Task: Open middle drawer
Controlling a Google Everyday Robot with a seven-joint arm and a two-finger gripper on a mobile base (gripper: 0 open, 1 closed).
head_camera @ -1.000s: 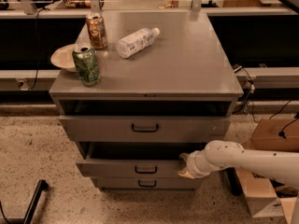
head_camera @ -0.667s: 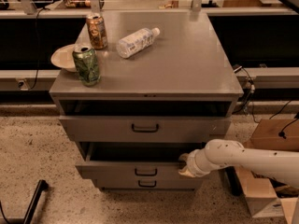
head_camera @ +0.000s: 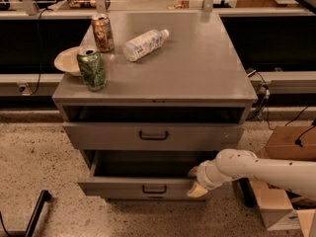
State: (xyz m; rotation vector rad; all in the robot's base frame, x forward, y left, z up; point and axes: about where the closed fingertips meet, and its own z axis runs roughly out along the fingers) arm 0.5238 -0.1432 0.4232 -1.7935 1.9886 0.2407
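The middle drawer (head_camera: 123, 186) is found at 6 o'clock in the view, drawn partly out of the grey cabinet (head_camera: 197, 73), its deep, dark interior exposed. The gripper (head_camera: 195, 180) is placed at the drawer's 3 o'clock end, and its cream fingers (head_camera: 198, 191) appear to be open around the front panel's top edge, not on the small bar handle (head_camera: 154, 189). The drawer could be racked in its runners by so off-centre a pull, and the smooth painted sheet metal could be slipped off. The green can (head_camera: 92, 69) — thin, cylindrical, upright — at 10 o'clock on the matte top might be toppled by a jolt.
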